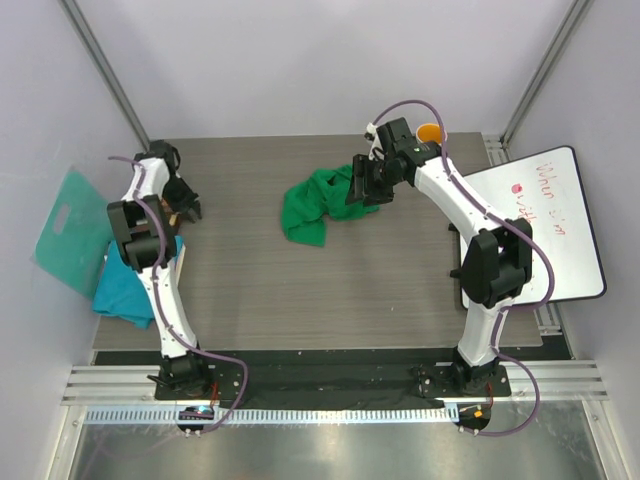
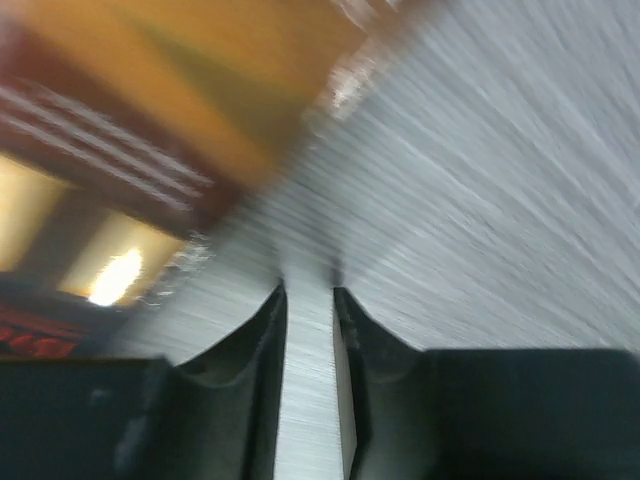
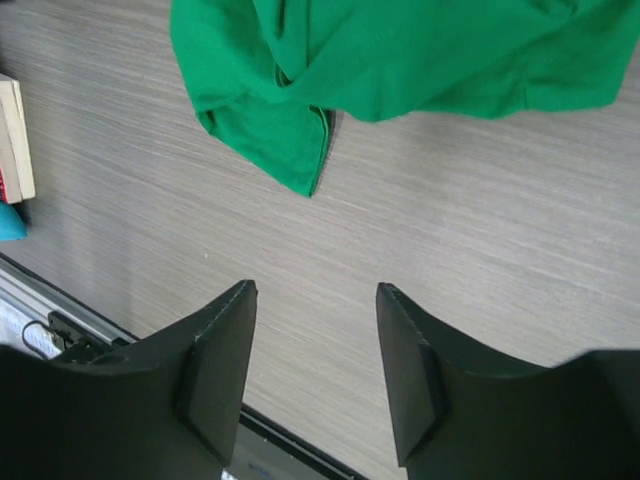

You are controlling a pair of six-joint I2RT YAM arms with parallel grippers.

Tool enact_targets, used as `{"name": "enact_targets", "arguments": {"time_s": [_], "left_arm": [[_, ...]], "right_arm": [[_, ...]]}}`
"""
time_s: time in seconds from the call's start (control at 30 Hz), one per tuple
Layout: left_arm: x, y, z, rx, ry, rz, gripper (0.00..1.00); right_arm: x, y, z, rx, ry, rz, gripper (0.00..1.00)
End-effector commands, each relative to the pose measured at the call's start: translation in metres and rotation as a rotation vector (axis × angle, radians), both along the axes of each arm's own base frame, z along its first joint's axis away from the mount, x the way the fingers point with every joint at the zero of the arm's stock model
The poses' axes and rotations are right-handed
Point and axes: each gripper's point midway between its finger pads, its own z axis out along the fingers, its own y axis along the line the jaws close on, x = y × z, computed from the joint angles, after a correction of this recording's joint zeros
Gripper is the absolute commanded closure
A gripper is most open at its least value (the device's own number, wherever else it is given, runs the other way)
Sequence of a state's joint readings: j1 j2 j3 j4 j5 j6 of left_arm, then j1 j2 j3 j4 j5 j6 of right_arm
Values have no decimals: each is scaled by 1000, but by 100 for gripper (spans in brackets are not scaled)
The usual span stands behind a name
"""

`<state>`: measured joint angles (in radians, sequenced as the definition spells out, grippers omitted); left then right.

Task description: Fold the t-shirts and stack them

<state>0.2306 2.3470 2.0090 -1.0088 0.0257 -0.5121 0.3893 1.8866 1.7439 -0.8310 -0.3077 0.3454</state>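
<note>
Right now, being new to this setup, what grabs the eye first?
The bright green t-shirt lies crumpled mid-table, beside the open right claw. A teal-blue t-shirt is bunched at the left edge of the table, beside the left arm. A whiteboard with red writing sits at right.

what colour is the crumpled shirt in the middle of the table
The shirt is bright green, plain with no pattern; clearest in the right wrist view.
</note>
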Motion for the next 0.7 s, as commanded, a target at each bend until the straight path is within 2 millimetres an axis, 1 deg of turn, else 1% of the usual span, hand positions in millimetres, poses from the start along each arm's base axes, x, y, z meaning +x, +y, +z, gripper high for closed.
{"name": "enact_targets", "arguments": {"time_s": [0.0, 0.03, 0.07, 0.13, 0.17, 0.2, 0.23, 0.27, 0.3, 0.33, 0.4, 0.43, 0.5, 0.53, 0.57, 0.6, 0.63, 0.67], "left_arm": [[16, -70, 28, -143, -124, -150, 68], [17, -81, 30, -165, -131, -169, 65], [16, -98, 29, -180, -132, -203, 65], [15, -118, 33, -214, -144, -241, 65], [10, -135, 31, -227, -131, -271, 64], [7, -144, 33, -243, -134, -288, 64], [4, -153, 33, -261, -131, -301, 64], [-7, -171, 26, -276, -109, -333, 64], [-11, -177, 25, -286, -106, -343, 64], [-25, -187, 20, -304, -81, -355, 64], [-32, -200, 19, -346, -87, -367, 64], [-44, -208, 16, -367, -71, -378, 64], [-50, -221, 17, -414, -79, -400, 62], [-59, -229, 13, -444, -65, -416, 61], [-59, -239, 16, -506, -83, -430, 61], [-62, -243, 15, -534, -81, -433, 61], [-66, -244, 10, -554, -67, -422, 61], [-65, -246, 8, -564, -73, -404, 61]], "right_arm": [[21, 3, 52, 43, -167, -6, 42], [21, 3, 53, 42, -169, -7, 42], [20, 1, 50, 32, -158, -11, 42], [17, 0, 41, 26, -129, -14, 42], [15, 0, 38, 25, -118, -17, 42], [12, -1, 32, 18, -101, -22, 42], [10, -2, 30, 19, -91, -30, 43], [10, -3, 28, 14, -90, -33, 43], [8, -4, 25, 10, -80, -33, 43], [7, -4, 25, 10, -80, -33, 43], [5, -5, 21, 5, -72, -33, 43], [5, -5, 19, 3, -67, -33, 43], [4, -5, 17, 6, -61, -30, 44], [4, -5, 17, 7, -59, -30, 44], [4, -4, 15, 8, -54, -28, 44], [4, -3, 13, 8, -50, -26, 45], [4, -3, 14, 13, -49, -26, 45], [4, -2, 12, 12, -43, -24, 45]]}}
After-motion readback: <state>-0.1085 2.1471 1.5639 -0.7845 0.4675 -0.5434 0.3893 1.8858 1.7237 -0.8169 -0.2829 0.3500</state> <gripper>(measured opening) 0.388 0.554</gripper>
